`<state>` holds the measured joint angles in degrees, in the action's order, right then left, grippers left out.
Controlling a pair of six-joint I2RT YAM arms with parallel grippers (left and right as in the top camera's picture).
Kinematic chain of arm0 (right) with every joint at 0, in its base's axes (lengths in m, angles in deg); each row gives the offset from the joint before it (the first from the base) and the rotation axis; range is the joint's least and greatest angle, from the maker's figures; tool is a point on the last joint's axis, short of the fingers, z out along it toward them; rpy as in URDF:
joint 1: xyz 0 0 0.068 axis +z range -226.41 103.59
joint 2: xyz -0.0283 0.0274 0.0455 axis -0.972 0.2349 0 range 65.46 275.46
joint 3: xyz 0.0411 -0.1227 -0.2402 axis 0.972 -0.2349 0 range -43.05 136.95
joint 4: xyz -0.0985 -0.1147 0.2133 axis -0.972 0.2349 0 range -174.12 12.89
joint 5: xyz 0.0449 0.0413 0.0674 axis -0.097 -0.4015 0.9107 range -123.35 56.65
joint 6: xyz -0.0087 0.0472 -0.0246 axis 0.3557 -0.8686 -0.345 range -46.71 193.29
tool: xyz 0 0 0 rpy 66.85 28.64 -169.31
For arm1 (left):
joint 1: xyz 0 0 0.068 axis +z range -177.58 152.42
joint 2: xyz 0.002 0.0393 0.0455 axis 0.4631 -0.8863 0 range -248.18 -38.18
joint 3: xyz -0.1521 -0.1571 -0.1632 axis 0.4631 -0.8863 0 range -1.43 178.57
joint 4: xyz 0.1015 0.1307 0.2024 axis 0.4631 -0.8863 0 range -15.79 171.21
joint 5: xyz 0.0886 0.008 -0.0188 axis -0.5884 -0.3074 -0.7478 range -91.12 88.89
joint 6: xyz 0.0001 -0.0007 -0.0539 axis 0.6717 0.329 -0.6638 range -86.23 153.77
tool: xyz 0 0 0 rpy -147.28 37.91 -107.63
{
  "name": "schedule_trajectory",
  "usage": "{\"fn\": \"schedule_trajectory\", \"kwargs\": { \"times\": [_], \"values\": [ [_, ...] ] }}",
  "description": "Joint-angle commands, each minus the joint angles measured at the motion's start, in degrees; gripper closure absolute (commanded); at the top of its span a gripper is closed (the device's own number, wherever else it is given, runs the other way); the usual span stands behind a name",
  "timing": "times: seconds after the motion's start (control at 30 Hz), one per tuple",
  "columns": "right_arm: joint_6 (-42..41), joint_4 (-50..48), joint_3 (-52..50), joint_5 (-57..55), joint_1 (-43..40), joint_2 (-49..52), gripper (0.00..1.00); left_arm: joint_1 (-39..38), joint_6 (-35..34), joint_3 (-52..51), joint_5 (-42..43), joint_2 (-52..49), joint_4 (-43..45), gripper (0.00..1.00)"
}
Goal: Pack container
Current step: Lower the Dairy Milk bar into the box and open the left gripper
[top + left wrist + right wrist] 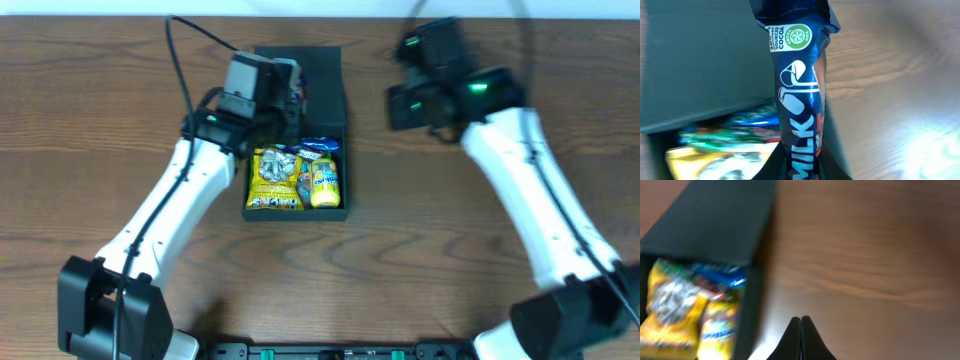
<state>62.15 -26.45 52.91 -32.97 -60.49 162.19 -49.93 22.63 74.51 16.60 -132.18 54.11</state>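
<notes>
Container: the dark teal box (322, 80) sits mid-bench, a bit towards the far edge, between the two arms. Its flap lid is thrown back on the far side and the open compartment faces me.
Inside the container: a big yellow packet (273, 180) lies on the left of the compartment, with a smaller yellow packet (325, 185) just beside it on the right. A blue packet (320, 148) is tucked in behind them.
Left claw: the left claw (292, 100) hangs over the far part of the container, by the lid. It is pinched narrow around a chocolate bar.
Chocolate bar: the chocolate bar (800, 100) has a dark blue wrapper with "MILK" in white letters and a green and white cocoa badge near its free end. In the left wrist view the dark fingers flank its lower end. Whether the bar touches the box I cannot tell.
Right claw: the right claw (801, 322) has its fingers pressed together with nothing between them. It hovers over bare wood to the right of the container, apart from it.
Bench: the bench (450, 230) is brown wood grain.
</notes>
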Motion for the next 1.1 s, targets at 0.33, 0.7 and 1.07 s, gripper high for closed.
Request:
{"fn": "schedule_trajectory", "kwargs": {
  "times": [0.33,0.7,1.07],
  "values": [
    [-1.77,2.40,0.70,-1.49,-5.79,-0.72,0.99,-11.41,-18.16,0.70,-0.35,-5.46,-0.33,0.94],
    [0.96,2.93,0.70,-1.57,-5.79,-0.72,0.98,-11.43,-25.27,0.66,-1.62,-11.15,-3.56,0.94],
    [0.96,3.02,0.70,-1.68,-5.79,-0.72,0.98,-11.43,-24.85,0.66,-1.75,-13.27,-5.16,0.94]
  ]
}}
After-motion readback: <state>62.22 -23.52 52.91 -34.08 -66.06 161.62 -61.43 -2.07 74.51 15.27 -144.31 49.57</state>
